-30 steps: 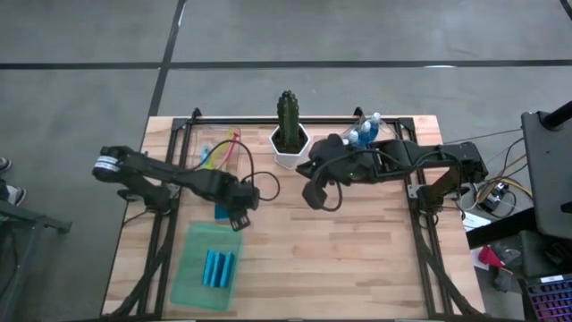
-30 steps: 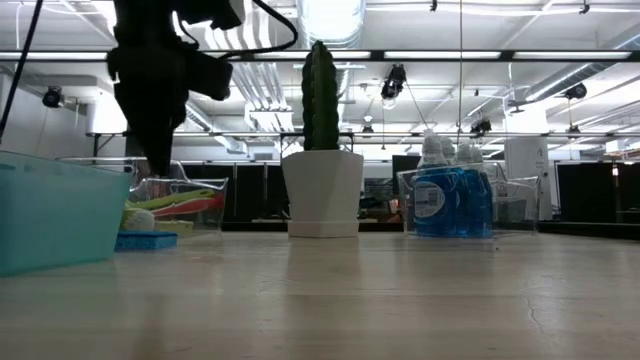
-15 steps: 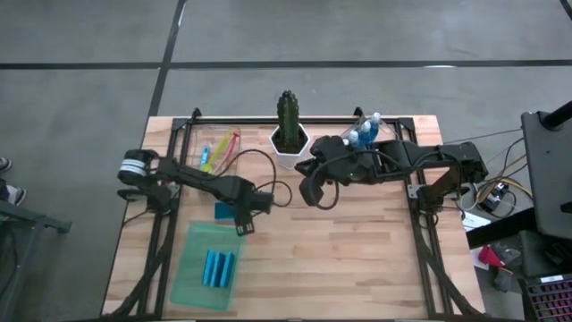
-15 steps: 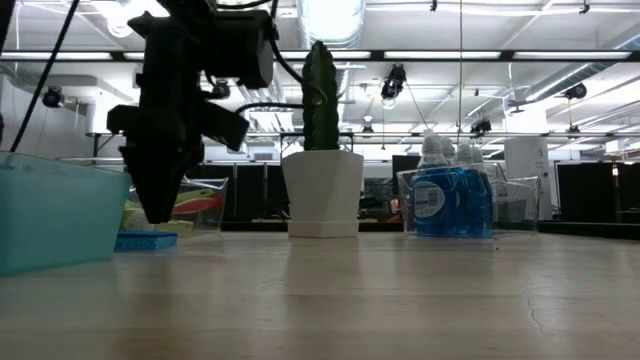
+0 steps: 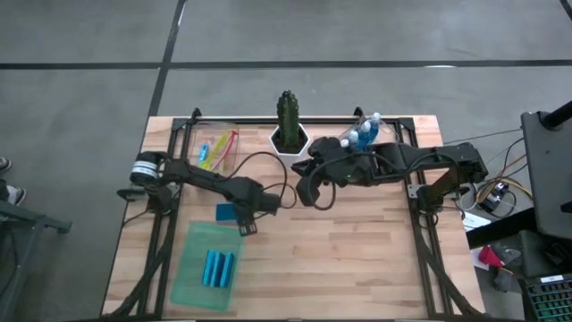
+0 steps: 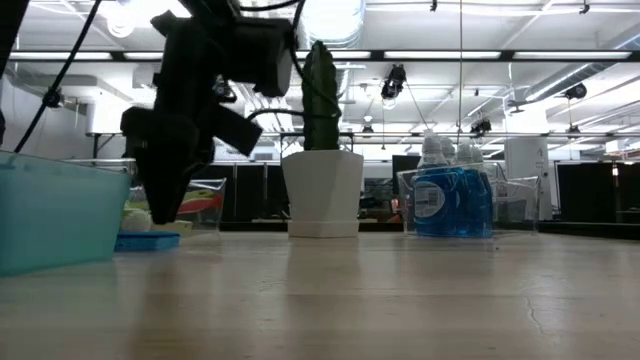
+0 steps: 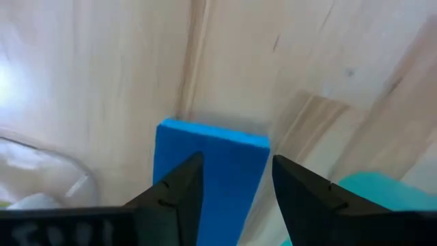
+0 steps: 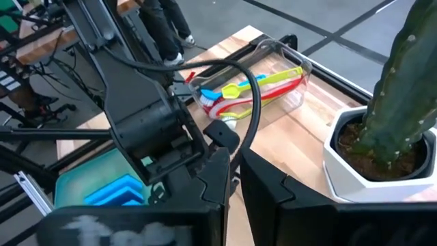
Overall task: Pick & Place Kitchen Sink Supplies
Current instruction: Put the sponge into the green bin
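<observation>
**Left pincer poised over the loose sponge**

Left wrist view shows the left pincer point(image 7: 232, 191) spread, its fingers straddling a teal-blue sponge point(image 7: 212, 171) that lies flat on the surface point(image 5: 357, 259), apart from the green tray point(image 5: 188, 277) holding three more sponges point(image 5: 217, 266). Right pincer point(image 5: 308, 195) hovers near the cactus point(image 5: 287, 112), pressed together. The risk, as I judge it: a shallow descent would let the fingertips skid over the thin sponge or nudge it askew. Since a second ago the left arm has swung toward the surface's middle and its fingers narrowed slightly.
</observation>
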{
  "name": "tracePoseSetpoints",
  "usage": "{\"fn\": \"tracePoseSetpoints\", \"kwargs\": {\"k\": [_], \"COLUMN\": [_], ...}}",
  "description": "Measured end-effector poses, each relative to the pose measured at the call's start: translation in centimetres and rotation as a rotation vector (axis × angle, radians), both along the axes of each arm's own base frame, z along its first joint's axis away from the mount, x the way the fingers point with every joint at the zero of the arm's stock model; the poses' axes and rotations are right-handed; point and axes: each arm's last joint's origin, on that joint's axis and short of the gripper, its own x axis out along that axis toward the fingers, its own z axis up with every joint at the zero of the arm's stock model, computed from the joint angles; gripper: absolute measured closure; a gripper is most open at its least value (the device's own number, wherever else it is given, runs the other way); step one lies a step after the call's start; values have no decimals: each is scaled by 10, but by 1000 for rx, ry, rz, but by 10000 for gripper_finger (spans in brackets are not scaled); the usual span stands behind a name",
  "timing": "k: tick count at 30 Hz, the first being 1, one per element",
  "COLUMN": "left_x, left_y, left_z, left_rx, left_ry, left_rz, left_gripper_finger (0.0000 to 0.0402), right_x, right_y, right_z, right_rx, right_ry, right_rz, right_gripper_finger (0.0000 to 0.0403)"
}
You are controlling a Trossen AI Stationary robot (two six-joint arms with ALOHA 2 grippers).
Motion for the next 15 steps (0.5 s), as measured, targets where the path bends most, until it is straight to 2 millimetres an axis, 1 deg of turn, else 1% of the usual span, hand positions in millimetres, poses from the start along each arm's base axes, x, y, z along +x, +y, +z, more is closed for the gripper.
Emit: {"fn": "tracePoseSetpoints", "kwargs": {"k": [5,10,15], "left_x": [3,-3,-4], "left_y": [0,1,1], "left_z": [6,4,1], "left_rx": [4,-10,-8], "left_ry": [-7,43,42], "left_rz": [-12,32,57], "left_gripper_finger": [234,233,221], "right_x": [0,0,0], "right_y": [0,0,0], "right_z": [-1,-1,-2], "right_rx": [2,2,0], "right_ry": [1,2,5], "right_rz": [-1,-1,0], "right_gripper_finger": [369,369,369]}}
